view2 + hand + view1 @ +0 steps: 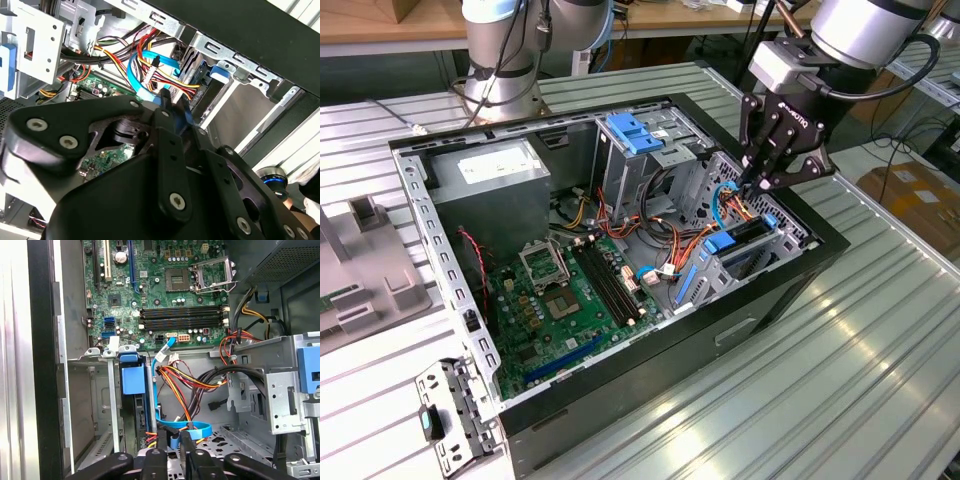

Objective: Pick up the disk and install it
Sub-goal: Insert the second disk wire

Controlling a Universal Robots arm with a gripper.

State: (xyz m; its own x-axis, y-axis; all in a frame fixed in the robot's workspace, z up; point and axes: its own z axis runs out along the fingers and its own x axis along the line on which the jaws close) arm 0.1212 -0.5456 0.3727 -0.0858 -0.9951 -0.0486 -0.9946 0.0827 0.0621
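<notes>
Exterior view: your claw (761,183) hangs inside open computer case (790,290), fingers closed, blue cable between them. Disk (738,236) sits on edge in drive cage just below claw, blue tab up, long axis along cage wall.

disk (134,405) mostly hidden edge-on inside its bay.

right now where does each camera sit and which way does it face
exterior view: off the arm, looking down across the open black computer case; the gripper hangs over the drive bay.
first wrist view: on the wrist, looking into the case at the green motherboard.
second wrist view: on the wrist, past the gripper's black linkages.
Both wrist views share the blue flat cable.
</notes>
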